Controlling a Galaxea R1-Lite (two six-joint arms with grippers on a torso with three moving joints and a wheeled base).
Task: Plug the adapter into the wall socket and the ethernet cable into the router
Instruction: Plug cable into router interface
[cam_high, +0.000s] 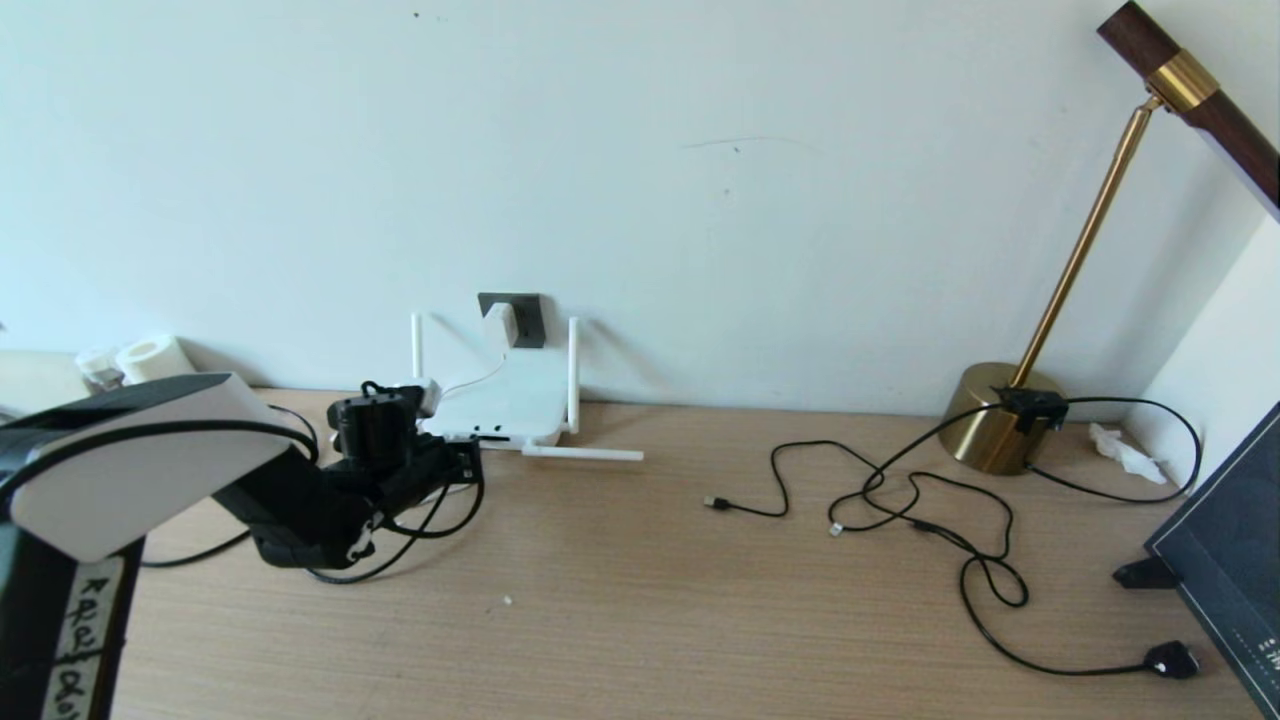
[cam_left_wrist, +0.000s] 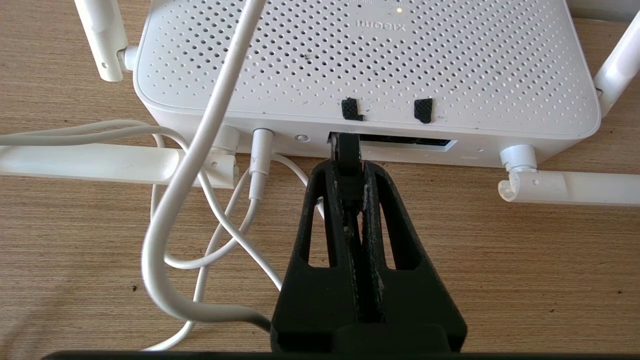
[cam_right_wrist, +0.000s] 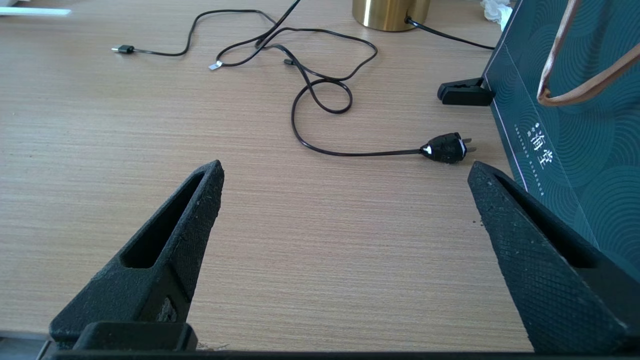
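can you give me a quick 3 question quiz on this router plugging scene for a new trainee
1. True or false: the adapter is already seated in the wall socket.
2. Multiple choice: what are the left gripper fingers closed on? A) the thin white cord B) the ethernet cable plug, at the router port edge C) an antenna
3. Short answer: how do the right gripper fingers stand, and what lies beyond them on the desk?

Key
1. True.
2. B.
3. Spread wide with nothing between them, above the bare desk; a small black plug on a thin black cord lies beyond.
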